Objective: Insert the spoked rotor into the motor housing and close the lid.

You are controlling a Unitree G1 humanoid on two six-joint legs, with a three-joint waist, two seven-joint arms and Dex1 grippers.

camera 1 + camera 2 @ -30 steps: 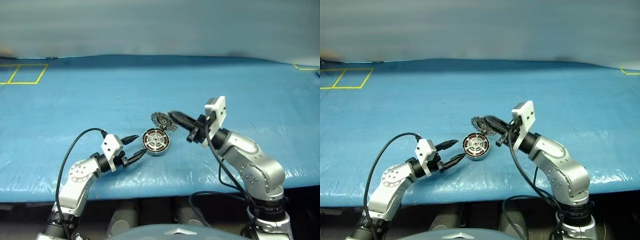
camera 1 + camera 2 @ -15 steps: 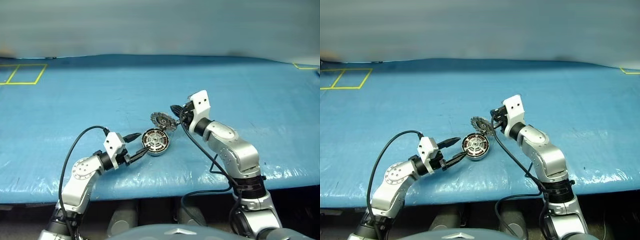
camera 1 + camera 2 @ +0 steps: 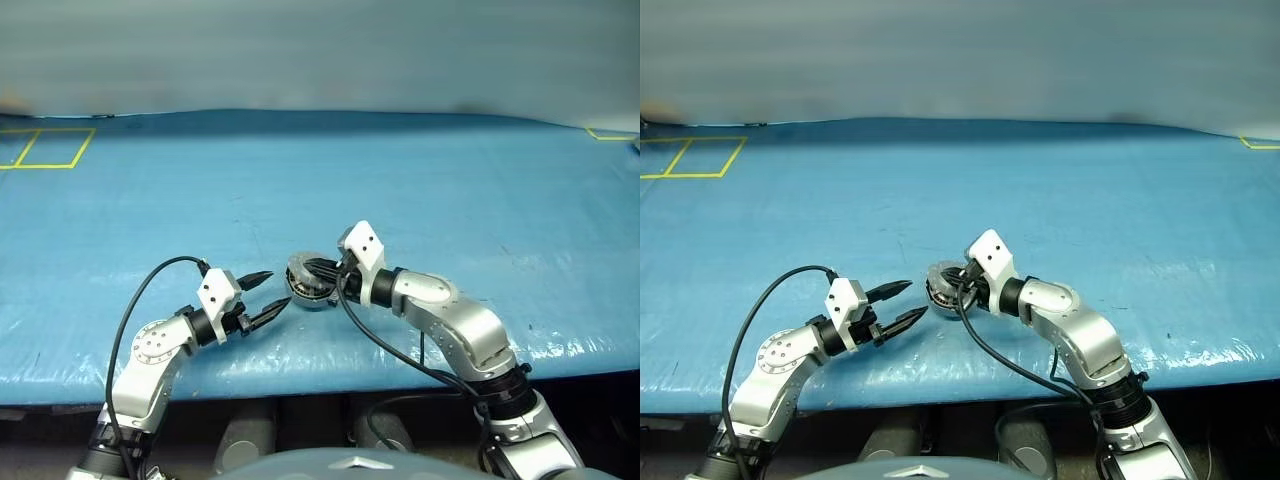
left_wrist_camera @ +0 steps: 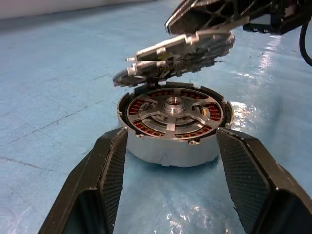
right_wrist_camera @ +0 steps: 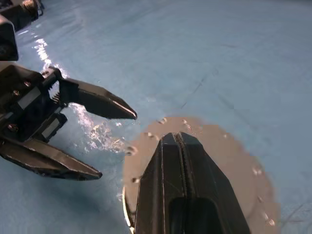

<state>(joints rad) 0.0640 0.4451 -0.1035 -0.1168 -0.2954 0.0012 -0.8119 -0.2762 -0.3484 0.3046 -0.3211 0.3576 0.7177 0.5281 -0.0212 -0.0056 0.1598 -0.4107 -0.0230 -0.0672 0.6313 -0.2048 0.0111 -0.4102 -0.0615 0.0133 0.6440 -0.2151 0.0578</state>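
Observation:
The motor housing (image 4: 170,148) stands on the blue mat, copper coils ringing its inside. The spoked rotor (image 4: 173,105) lies seated in it, silver hub up. The lid (image 4: 181,52) hangs tilted low over the housing's far rim, hinged there and still well short of flat. My right gripper (image 3: 308,266) is shut and its fingertips (image 5: 176,142) press on the lid's pale top (image 5: 243,170). My left gripper (image 3: 274,290) is open, with both fingertips just short of the housing, apart from its wall.
The housing sits near the mat's front edge (image 3: 320,375). A black cable (image 3: 140,300) loops off my left arm. Yellow tape squares (image 3: 45,148) mark the far left corner. Open mat stretches behind and to both sides.
My right gripper has swung down and to the left onto the lid, tipping it from standing open to a slant over the housing. The left gripper has stayed put.

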